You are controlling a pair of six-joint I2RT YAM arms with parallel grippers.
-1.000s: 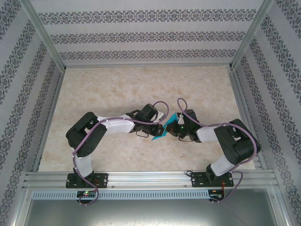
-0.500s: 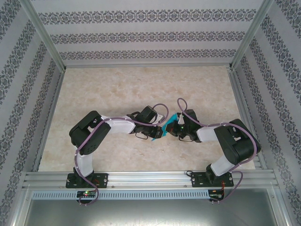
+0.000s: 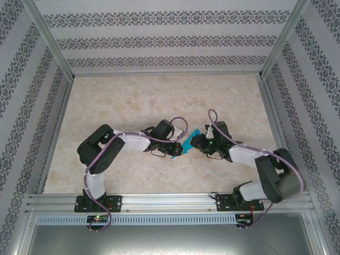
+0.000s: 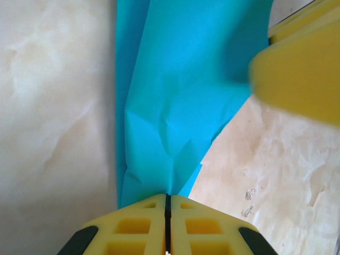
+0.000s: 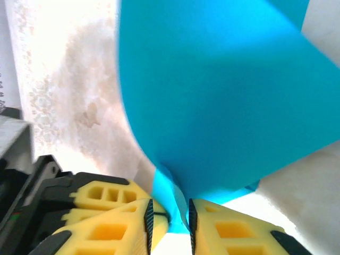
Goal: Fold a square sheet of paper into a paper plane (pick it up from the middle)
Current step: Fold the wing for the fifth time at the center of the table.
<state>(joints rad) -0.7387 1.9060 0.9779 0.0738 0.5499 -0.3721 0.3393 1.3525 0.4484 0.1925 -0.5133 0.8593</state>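
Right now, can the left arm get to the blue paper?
Looks like yes: the left end effector is shut on the paper, with the right end effector closing around another part.

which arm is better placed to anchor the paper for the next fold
Probably left: the left fingers are shut on the narrow end of the creased paper. The right fingers are open around a curled, lifted edge, so that arm looks freer to make the fold.

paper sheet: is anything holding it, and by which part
Only the left gripper holds the paper sheet: the left gripper is shut on its narrow creased end, the right gripper is still closing around a bunched edge.
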